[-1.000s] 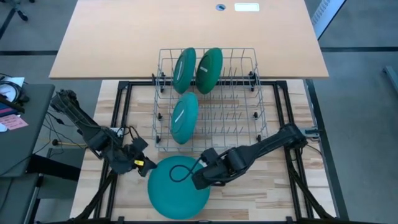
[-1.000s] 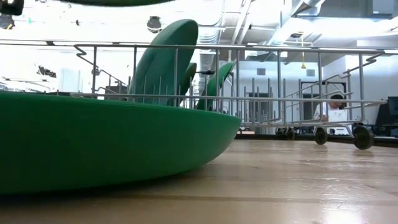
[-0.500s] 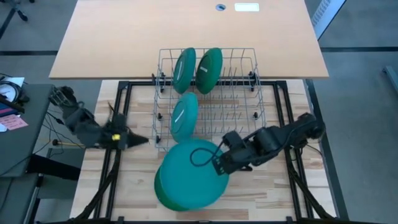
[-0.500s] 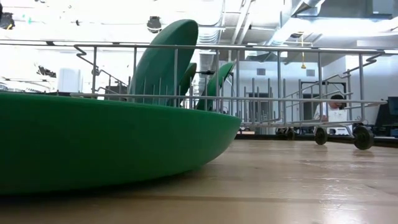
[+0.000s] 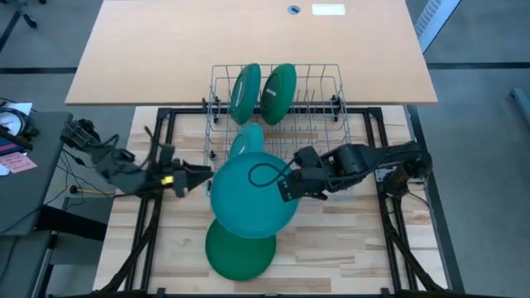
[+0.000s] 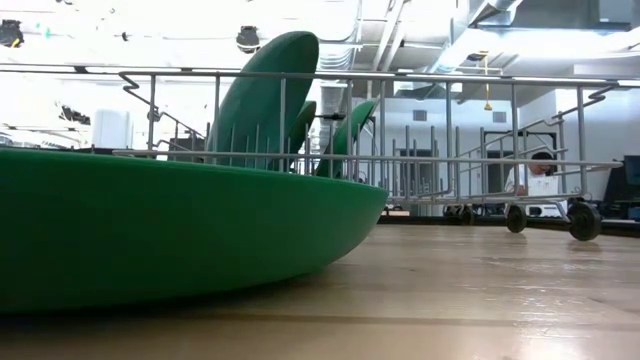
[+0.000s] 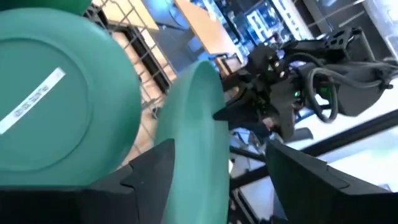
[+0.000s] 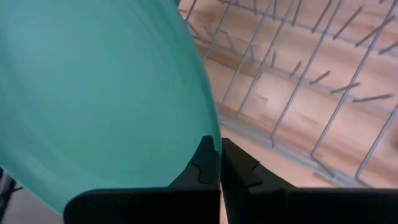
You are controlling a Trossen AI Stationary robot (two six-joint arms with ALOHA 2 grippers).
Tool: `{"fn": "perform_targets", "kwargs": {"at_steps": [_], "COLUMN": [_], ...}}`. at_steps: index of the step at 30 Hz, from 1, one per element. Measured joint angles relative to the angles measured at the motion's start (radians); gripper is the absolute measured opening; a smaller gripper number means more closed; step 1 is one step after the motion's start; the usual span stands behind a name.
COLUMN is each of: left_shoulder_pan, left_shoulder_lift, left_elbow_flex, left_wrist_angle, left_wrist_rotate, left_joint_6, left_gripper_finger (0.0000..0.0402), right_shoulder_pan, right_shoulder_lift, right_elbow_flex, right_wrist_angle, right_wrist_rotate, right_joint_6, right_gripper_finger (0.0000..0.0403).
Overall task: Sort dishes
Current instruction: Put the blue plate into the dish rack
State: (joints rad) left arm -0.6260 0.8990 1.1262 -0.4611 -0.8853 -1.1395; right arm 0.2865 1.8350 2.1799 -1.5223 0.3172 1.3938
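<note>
The right claw (image 5: 286,189) is pinched shut on the rim of a teal plate (image 5: 252,197), which it carries raised above the near half of the desk (image 5: 364,248), just before the near edge of the wire dish rack (image 5: 331,157); in the right wrist view the two dark fingers (image 8: 208,163) meet on the thin rim with the plate's broad face spreading away from them. The left claw (image 5: 195,176) stands with its fingers spread wide and holds nothing, just beside the raised plate's left edge. The plate appears rigid, since it keeps its shape when held by one edge only; it looks light and matte, probably plastic, hence unlikely to shatter, though a smooth thin rim may slip or swing in a narrow pinch. The rim is the sensible place to take hold, as the shallow face offers nothing to clamp. Count: five plates in all. Three stand on edge in the rack, namely two green plates (image 5: 246,93) (image 5: 280,92) at its far edge and one teal plate (image 5: 245,136) near its middle, partly hidden behind the raised one; one is held; one dark green plate (image 5: 240,255) lies flat on the desk near the front edge. One rack, two arms.
</note>
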Motion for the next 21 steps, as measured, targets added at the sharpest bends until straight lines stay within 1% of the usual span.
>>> {"fn": "perform_targets", "kwargs": {"at_steps": [6, 10, 12, 15, 18, 21], "left_shoulder_pan": [0.053, 0.091, 0.107, 0.122, 0.123, 0.124], "left_shoulder_lift": [0.14, 0.21, 0.238, 0.263, 0.261, 0.257], "left_elbow_flex": [0.089, 0.156, 0.19, 0.238, 0.296, 0.367], "left_wrist_angle": [-0.008, -0.075, -0.125, -0.175, -0.18, -0.203], "left_wrist_rotate": [0.017, 0.024, 0.038, 0.048, 0.049, 0.029], "left_joint_6": [0.07, 0.059, 0.054, 0.048, 0.088, 0.147], "left_gripper_finger": [0.0251, 0.0249, 0.0237, 0.0205, 0.0174, 0.0157], "right_shoulder_pan": [-0.033, -0.047, -0.047, -0.047, -0.047, -0.047], "right_shoulder_lift": [0.0, 0.0, 0.0, 0.0, 0.0, -0.004], "right_elbow_flex": [0.003, 0.016, 0.024, 0.037, 0.047, 0.048], "right_wrist_angle": [0.003, 0.006, -0.001, -0.018, -0.05, -0.048], "right_wrist_rotate": [-0.002, -0.001, -0.002, -0.002, -0.004, -0.004], "right_joint_6": [-0.064, -0.089, -0.097, -0.112, -0.114, -0.12], "right_gripper_finger": [0.0, 0.0, 0.0, 0.0, 0.0, 0.0]}}
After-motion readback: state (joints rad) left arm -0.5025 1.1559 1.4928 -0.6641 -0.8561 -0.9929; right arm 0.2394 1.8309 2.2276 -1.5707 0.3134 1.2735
